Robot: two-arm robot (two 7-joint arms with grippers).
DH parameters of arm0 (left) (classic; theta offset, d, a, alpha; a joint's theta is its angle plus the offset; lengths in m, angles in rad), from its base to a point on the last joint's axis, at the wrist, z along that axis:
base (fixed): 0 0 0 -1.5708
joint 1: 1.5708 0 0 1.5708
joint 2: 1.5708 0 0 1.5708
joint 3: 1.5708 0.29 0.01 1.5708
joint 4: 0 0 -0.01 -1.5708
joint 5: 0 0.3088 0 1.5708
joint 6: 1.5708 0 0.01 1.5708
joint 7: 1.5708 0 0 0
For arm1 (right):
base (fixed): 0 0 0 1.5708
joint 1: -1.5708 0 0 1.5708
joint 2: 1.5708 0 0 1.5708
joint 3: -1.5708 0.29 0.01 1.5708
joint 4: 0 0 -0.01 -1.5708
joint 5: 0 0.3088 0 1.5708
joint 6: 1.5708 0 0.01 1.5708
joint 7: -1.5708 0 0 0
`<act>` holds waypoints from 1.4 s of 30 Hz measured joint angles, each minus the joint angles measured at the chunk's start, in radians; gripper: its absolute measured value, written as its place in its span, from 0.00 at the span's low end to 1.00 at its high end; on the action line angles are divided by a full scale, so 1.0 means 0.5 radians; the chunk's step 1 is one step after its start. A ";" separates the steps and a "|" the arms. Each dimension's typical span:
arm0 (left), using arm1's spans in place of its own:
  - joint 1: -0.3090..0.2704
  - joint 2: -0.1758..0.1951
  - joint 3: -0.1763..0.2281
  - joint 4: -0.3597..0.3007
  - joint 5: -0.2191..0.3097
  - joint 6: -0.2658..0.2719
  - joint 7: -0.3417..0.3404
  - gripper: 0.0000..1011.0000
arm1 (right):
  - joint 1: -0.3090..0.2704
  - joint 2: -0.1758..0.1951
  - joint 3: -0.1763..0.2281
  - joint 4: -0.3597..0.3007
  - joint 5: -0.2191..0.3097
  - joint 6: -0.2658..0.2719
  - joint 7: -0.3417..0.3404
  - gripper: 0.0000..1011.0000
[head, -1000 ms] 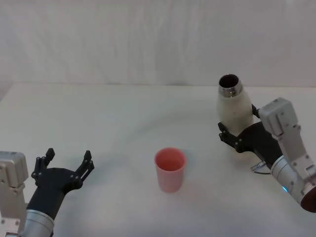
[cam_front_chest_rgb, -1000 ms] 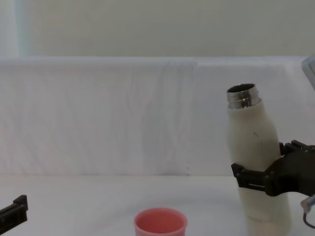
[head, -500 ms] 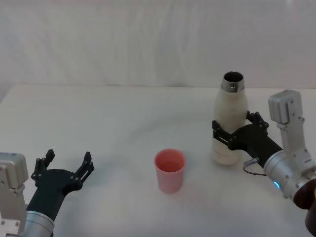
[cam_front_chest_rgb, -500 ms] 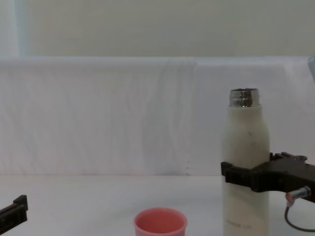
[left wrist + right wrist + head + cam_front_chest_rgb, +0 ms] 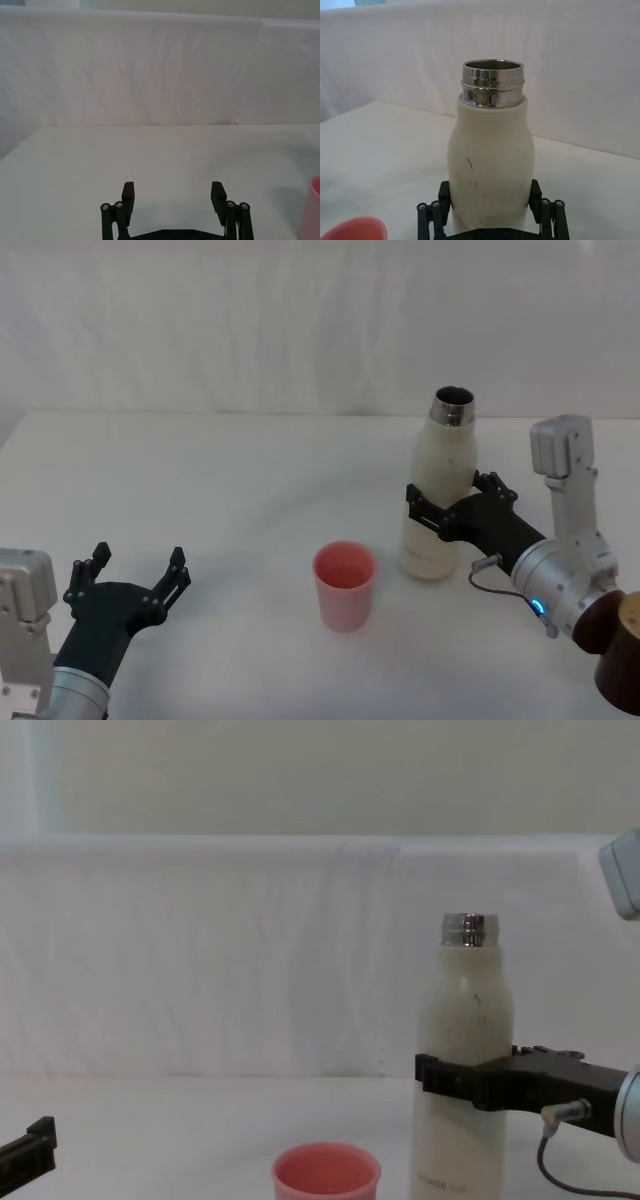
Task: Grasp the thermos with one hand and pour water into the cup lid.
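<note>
The cream-white thermos [image 5: 438,492] stands upright, its open steel neck [image 5: 493,83] on top, a little right of the pink cup lid [image 5: 344,584]. My right gripper [image 5: 445,512] is shut on the thermos, its black fingers [image 5: 450,1077] clamped around the lower body [image 5: 490,170]. From the chest, the thermos [image 5: 462,1060] rises beside the cup lid [image 5: 326,1172], whose rim [image 5: 353,229] also appears at the right wrist view's edge. My left gripper [image 5: 135,578] rests open at the near left, its fingers [image 5: 128,195] spread with nothing between them.
The white table [image 5: 230,490] runs back to a white cloth backdrop [image 5: 250,950]. A brown part of my right arm is at the near right corner. A thin cable [image 5: 560,1175] hangs under my right wrist.
My right gripper has carried the thermos leftward toward the cup lid and brought it from tilted to upright. The left arm has not moved.
</note>
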 joint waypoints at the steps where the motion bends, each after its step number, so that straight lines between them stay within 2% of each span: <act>1: 0.000 0.000 0.000 0.000 0.000 0.000 0.000 0.99 | 0.009 0.000 -0.007 0.010 0.011 0.002 0.000 0.94; 22: 0.000 0.000 0.000 0.000 0.000 0.000 0.000 0.99 | 0.080 0.066 -0.142 0.056 0.063 -0.026 -0.056 0.94; 42: 0.000 0.000 0.000 0.000 0.000 0.000 0.000 0.99 | 0.087 0.111 -0.190 0.063 0.099 -0.050 -0.087 0.94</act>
